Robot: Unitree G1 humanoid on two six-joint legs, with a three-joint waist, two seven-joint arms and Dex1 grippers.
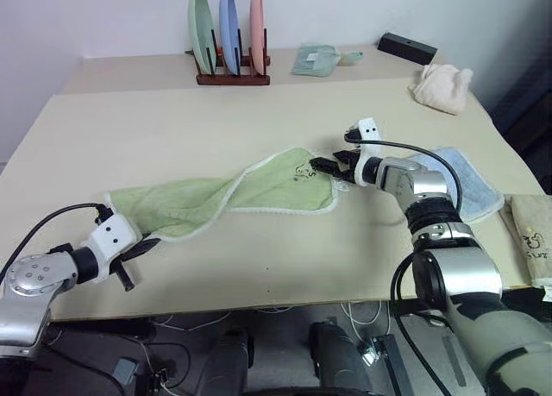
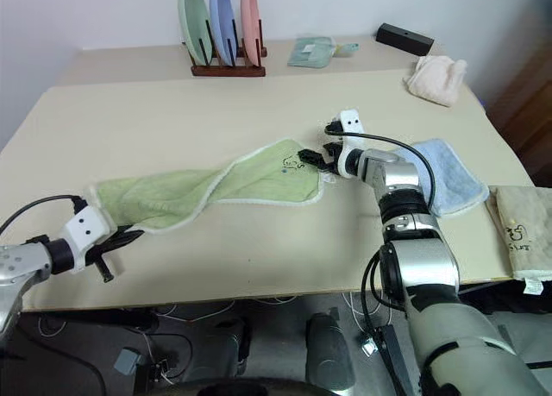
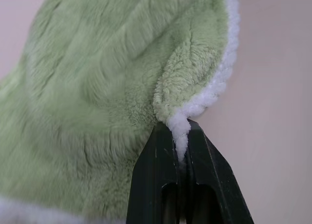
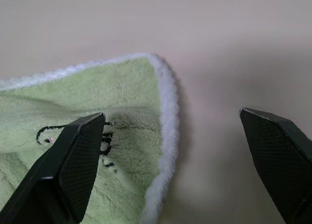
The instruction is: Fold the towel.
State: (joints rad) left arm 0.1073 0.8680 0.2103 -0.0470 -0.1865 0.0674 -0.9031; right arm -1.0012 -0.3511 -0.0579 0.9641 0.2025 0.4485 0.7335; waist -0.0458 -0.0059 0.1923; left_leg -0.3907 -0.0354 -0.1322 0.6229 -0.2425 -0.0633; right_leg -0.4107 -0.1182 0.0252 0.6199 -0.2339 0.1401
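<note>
— Left gripper (image 3: 181, 151) is doing what, exactly?

— Its two black fingers are pinching the whitish trim at one corner of the towel (image 1: 220, 198), clamped tight on it near the table's (image 1: 259, 128) front edge, on the robot's left.

— And the right gripper (image 4: 173, 136)?

— Its fingers are standing wide apart and gripping nothing. They are hovering at the far end of the towel, at the corner with the small dark embroidered mark (image 1: 304, 171). In the right wrist view one finger (image 4: 73, 160) is sitting over the green cloth by that mark, and the other is hanging over bare tabletop beyond the white edge. Whether either is touching the cloth, I cannot tell.

— How is the towel lying?

— It is stretching across the middle of the table between the two grippers, bunched and twisted partway along, flatter toward the marked corner.

— Anything else around it?

— A light blue towel (image 1: 470, 185) is lying just behind the right arm, a cream-white cloth (image 1: 442, 87) is sitting at the far right, and a rack of plates (image 1: 228, 42) is standing at the back, well apart from the green one.
</note>
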